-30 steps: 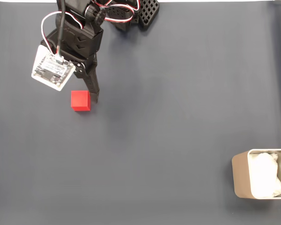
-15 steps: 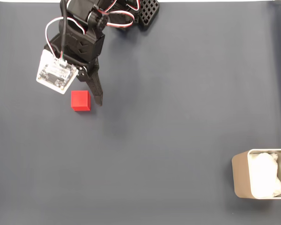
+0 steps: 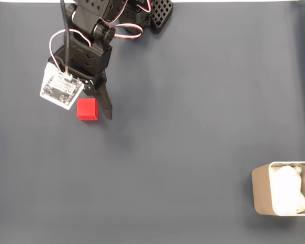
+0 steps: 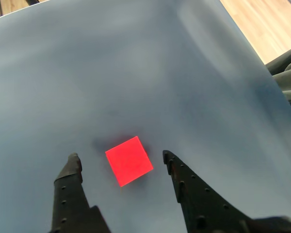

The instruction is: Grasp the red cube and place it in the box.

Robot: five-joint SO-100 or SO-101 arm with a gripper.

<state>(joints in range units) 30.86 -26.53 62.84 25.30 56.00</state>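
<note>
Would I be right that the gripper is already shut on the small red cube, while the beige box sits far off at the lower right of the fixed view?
Not quite: the gripper is open, its fingers either side of the small red cube with gaps showing in the wrist view. The beige box is indeed at lower right.

We see bare dark mat (image 3: 183, 132) all the way from the gripper finger just right of the red cube (image 3: 87, 109) to the box (image 3: 262, 195) at the fixed view's lower right, with nothing standing between. In the wrist view the gripper (image 4: 121, 160) straddles the red cube (image 4: 129, 160) with gaps on both sides (fingers spread, touching nothing). The box is open-topped, though white lining (image 3: 287, 195) takes up its inside.
</note>
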